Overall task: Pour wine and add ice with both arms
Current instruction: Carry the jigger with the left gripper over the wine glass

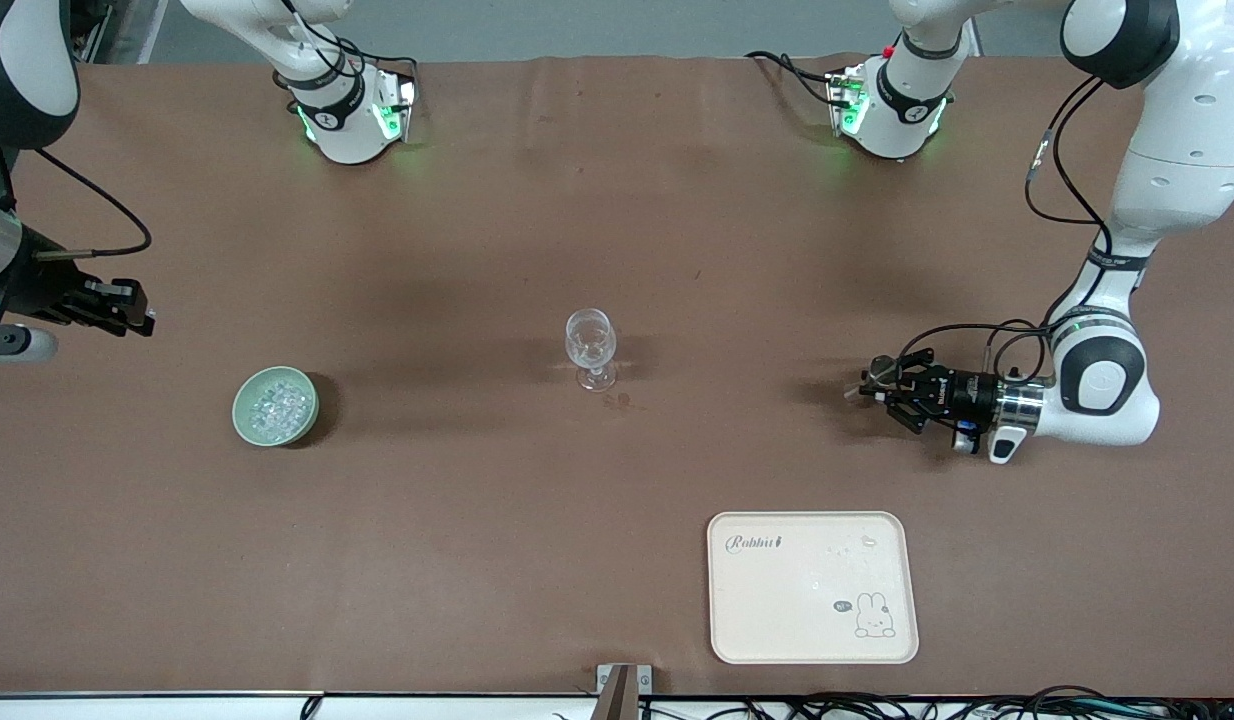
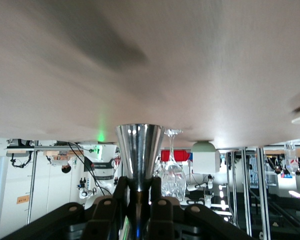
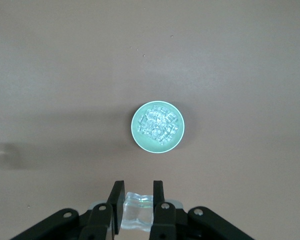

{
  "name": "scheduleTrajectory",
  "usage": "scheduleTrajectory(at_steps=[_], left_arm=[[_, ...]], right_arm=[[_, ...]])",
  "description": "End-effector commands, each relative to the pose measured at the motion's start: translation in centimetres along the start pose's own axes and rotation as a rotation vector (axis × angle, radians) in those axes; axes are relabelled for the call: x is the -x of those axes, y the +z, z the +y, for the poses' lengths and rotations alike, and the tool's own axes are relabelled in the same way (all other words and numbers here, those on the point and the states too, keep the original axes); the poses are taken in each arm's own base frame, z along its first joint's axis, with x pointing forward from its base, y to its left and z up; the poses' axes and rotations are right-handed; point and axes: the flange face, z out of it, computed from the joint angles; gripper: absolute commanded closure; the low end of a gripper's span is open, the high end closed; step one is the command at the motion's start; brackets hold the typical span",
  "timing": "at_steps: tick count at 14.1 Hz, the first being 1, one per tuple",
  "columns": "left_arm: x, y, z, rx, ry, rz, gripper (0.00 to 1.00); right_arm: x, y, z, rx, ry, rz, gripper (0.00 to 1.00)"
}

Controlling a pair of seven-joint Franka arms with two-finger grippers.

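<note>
Only readable writing we can find is on the cream tray (image 1: 737,600), sitting on the table close to the front camera. It says "Rabbit" (image 1: 753,543) in a loopy script in one corner of the tray. There's a little speech bubble (image 1: 842,606) next to the rabbit drawing (image 1: 874,615), but we can't make out what's in it. Nothing legible in either wrist view.
</note>
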Motion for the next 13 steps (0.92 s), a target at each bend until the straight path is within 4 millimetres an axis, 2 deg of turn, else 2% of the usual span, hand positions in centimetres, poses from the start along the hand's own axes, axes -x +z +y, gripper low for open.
scheduleTrajectory(at_steps=[1, 4, 6, 11, 13], left_arm=[[2.7, 1.9, 1.3, -0.012, -0.003, -0.025, 0.99], [5.5, 4.2, 2.8, -0.021, -0.006, -0.012, 0.99], [7.8, 6.3, 3.7, -0.01, -0.014, 0.009, 0.99], [11.3, 10.3, 5.2, 0.017, -0.04, 0.039, 0.99], [13.4, 12.1, 5.8, 0.043, -0.064, 0.052, 0.99]], right_arm=[[0.1, -0.2, -0.9, -0.015, -0.013, -0.001, 0.99], [0.3, -0.8, -0.7, -0.015, -0.01, 0.013, 1.0], [1.5, -1.3, -0.6, -0.016, -0.009, 0.017, 1.0], [2.9, -2.1, -0.2, -0.017, -0.009, 0.028, 1.0], [3.4, -2.2, -0.2, -0.018, -0.009, 0.028, 1.0]])
